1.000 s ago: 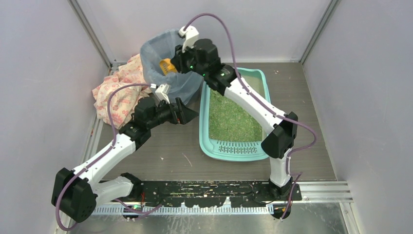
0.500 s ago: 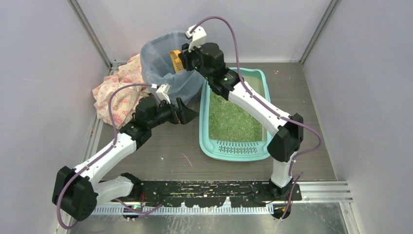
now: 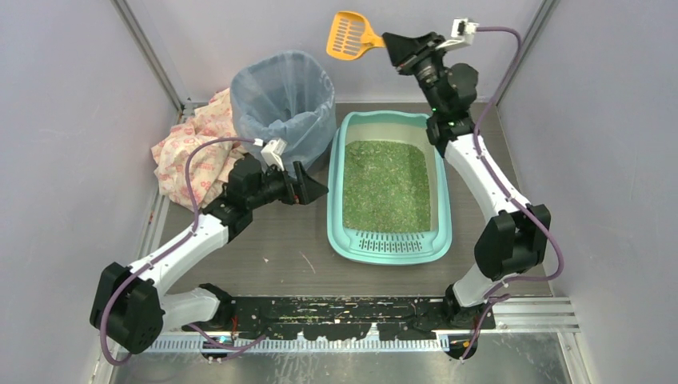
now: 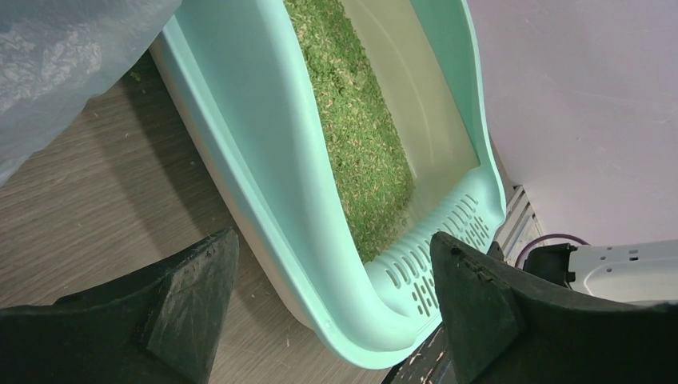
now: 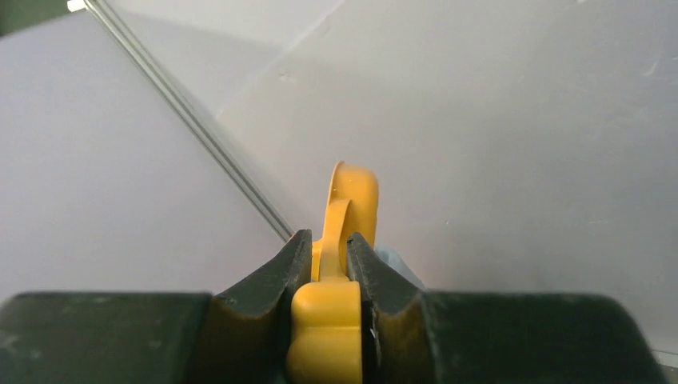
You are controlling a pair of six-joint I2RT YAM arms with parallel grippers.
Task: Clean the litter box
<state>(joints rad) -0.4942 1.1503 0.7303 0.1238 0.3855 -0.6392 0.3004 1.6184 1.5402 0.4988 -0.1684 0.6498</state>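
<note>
The teal litter box (image 3: pixel 336 184) lies in the middle of the floor, full of green litter (image 3: pixel 386 186), its slotted grate step (image 3: pixel 392 240) at the near end. My right gripper (image 3: pixel 392 44) is raised high near the back wall, shut on the handle of the orange slotted scoop (image 3: pixel 348 36); the handle shows between its fingers in the right wrist view (image 5: pixel 329 316). My left gripper (image 3: pixel 314 188) is open and empty, just left of the box's left rim. In the left wrist view its fingers (image 4: pixel 188 300) straddle that rim (image 4: pixel 264 176).
A blue-grey bag-lined round bin (image 3: pixel 281 100) stands at the back left of the litter box. A pink patterned cloth (image 3: pixel 190 148) lies crumpled left of the bin. Grey walls close in on three sides. Litter crumbs dot the black base rail (image 3: pixel 336 308).
My right arm has lifted the scoop out of the bin and swung it up and to the right, near the back wall. My left arm has barely moved.
</note>
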